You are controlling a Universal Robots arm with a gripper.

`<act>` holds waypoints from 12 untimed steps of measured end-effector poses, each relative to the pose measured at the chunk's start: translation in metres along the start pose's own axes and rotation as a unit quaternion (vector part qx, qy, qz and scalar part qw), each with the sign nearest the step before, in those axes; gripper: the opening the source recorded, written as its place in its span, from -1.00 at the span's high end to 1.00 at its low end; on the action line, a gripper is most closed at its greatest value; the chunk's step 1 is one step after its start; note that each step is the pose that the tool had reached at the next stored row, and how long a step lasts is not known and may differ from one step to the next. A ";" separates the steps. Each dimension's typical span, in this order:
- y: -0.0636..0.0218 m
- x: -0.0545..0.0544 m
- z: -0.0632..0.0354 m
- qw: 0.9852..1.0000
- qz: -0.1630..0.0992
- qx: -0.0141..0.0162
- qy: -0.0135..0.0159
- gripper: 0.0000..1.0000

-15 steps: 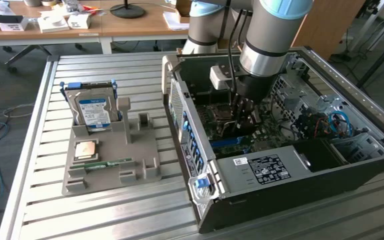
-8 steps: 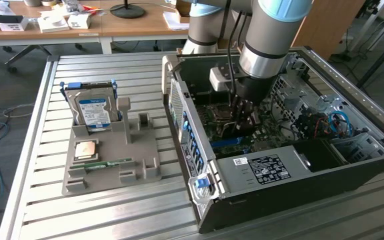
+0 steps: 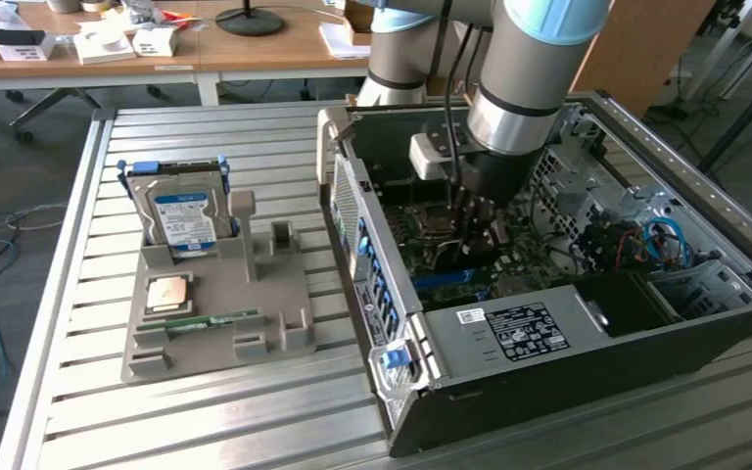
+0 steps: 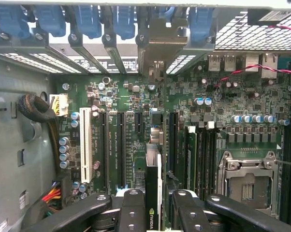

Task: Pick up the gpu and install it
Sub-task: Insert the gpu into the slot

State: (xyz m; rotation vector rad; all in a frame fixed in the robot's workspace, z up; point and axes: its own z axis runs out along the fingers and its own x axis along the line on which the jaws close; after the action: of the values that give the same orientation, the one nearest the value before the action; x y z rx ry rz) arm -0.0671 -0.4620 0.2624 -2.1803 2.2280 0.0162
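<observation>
In the wrist view the gpu point(image 4: 153, 169) appears edge-on as a thin dark card with a small green logo. It stands upright over the green motherboard point(image 4: 232, 96), among the long black expansion slots point(image 4: 121, 145). My gripper point(image 4: 153, 205) is shut on it, one black finger point(image 4: 131, 205) on each side. A silver bracket point(image 4: 157, 53) sits in line with the card at the case's rear slot openings. In the exterior view my gripper point(image 3: 472, 235) reaches down inside the open computer case point(image 3: 546, 333), above the motherboard.
A grey holder point(image 3: 219, 313) on the slatted metal table carries a hard drive point(image 3: 183, 217), a small chip point(image 3: 167, 292) and a narrow memory stick point(image 3: 200, 323). Cables point(image 4: 36, 108), a white slot point(image 4: 86, 145) and the processor socket point(image 4: 247, 179) surround the card. A wooden desk point(image 3: 271, 44) stands behind.
</observation>
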 end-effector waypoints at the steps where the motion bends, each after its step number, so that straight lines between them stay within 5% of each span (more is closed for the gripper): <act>1: 0.0003 0.000 0.0002 1.000 0.000 0.000 0.000 0.47; 12: 0.0006 -0.001 0.0039 1.000 0.000 0.000 0.000 0.47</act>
State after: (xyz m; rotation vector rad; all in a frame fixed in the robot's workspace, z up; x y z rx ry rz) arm -0.0677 -0.4611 0.2586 -2.1806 2.2278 0.0162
